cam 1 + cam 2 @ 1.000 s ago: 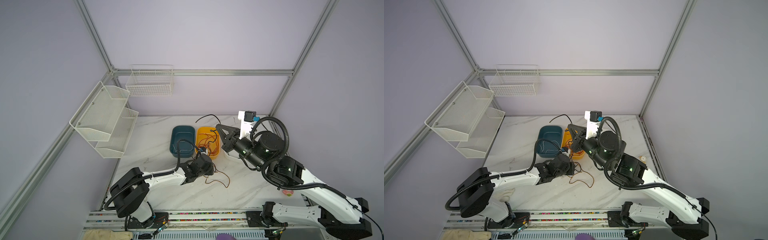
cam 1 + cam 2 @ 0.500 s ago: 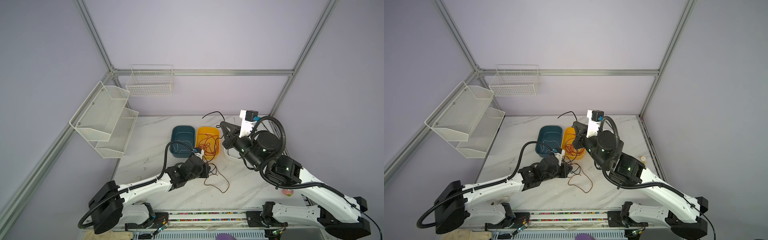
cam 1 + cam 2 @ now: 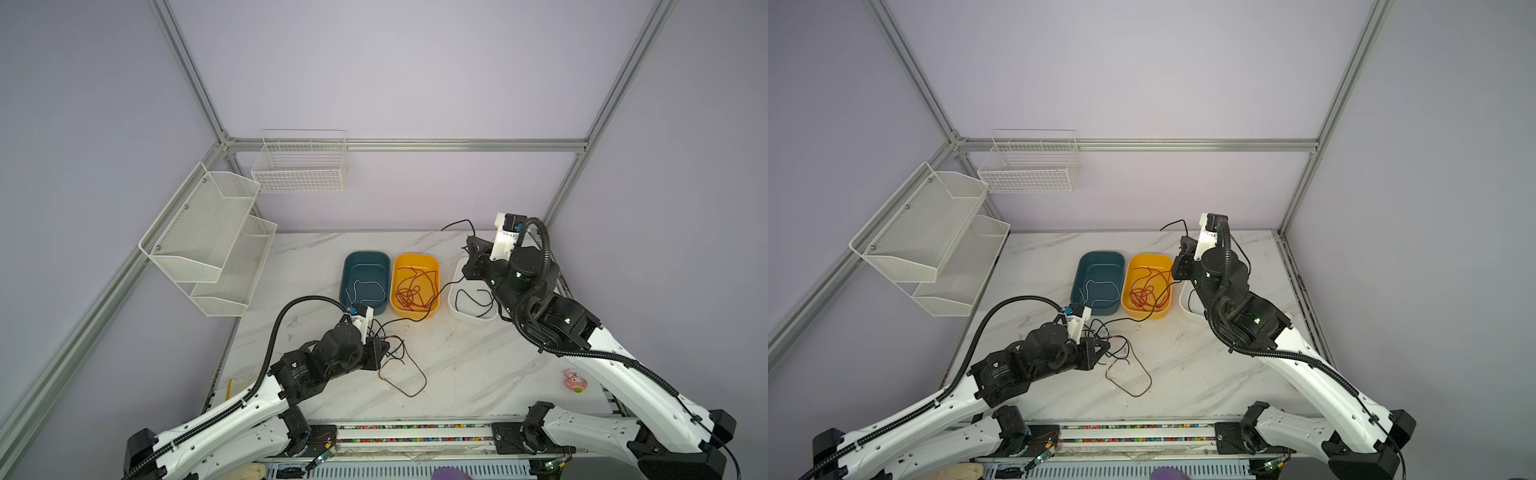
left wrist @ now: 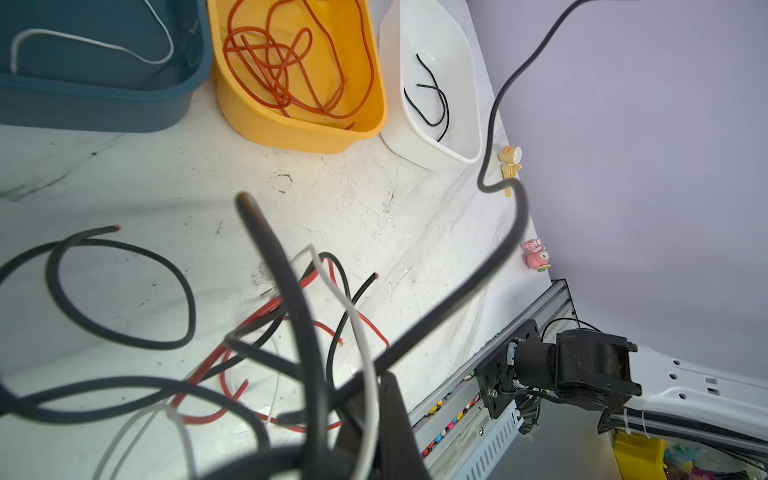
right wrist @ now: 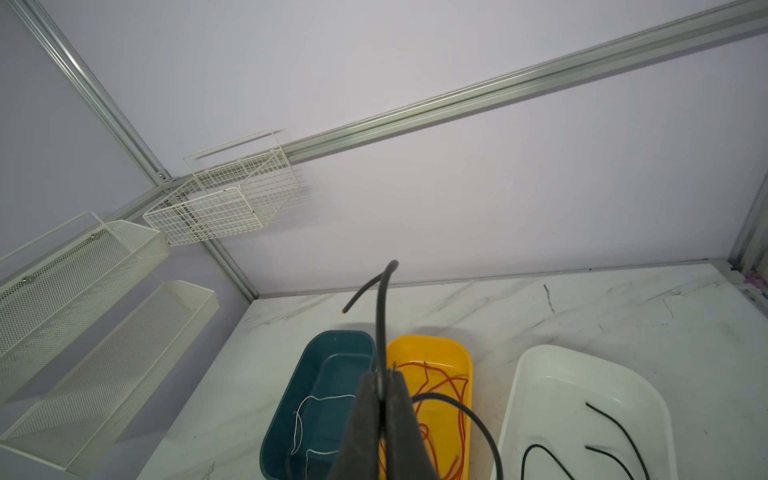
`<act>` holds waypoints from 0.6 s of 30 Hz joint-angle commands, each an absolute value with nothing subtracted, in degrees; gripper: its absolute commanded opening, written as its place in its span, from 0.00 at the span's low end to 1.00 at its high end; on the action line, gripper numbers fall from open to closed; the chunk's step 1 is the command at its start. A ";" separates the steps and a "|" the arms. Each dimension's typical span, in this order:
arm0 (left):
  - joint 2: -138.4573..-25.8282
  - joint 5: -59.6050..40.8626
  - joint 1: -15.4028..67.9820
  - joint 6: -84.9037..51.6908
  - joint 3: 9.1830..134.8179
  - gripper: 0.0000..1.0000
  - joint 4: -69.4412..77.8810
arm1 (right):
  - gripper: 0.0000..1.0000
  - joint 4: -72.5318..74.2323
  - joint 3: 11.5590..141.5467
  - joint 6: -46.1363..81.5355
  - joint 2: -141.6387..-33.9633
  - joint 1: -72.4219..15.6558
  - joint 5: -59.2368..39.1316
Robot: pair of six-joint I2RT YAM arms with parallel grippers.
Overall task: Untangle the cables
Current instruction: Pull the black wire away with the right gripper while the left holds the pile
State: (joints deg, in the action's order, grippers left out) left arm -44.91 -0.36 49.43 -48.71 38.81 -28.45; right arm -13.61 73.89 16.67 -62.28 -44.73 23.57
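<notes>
Above white bin [image 3: 473,318]: right pincer [image 5: 384,379] clamps black cable [image 3: 441,290] | left pincer [image 3: 383,348] closed on tangle [image 3: 395,351], above tabletop [image 3: 478,374] | risk: cable drags over orange bin [image 3: 415,256] rim, could snag and tip it

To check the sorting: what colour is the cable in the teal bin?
White cable, clearest in the left wrist view.

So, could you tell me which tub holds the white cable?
The teal tub, leftmost; the yellow tub holds red cables, the white tub a black cable.
</notes>
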 commanded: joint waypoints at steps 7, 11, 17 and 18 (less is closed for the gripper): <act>-44.78 -9.83 40.75 -41.66 36.76 0.00 -30.30 | 0.00 -18.28 80.56 14.34 -59.47 -44.56 26.01; -47.69 -10.71 39.98 -39.81 37.73 0.00 -30.47 | 0.00 -20.30 83.81 12.62 -58.69 -44.47 29.84; -50.05 -10.78 39.79 -39.13 37.68 0.00 -30.38 | 0.00 -21.86 86.86 11.35 -58.03 -44.34 33.67; -50.10 -10.88 39.71 -39.11 37.61 0.00 -29.90 | 0.00 -22.08 87.19 11.26 -58.16 -44.38 33.58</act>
State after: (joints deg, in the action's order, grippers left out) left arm -50.22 -9.41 40.14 -40.99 38.33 -31.44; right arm -19.94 85.82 12.86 -58.30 -44.62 30.92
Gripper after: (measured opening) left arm 0.048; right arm 0.058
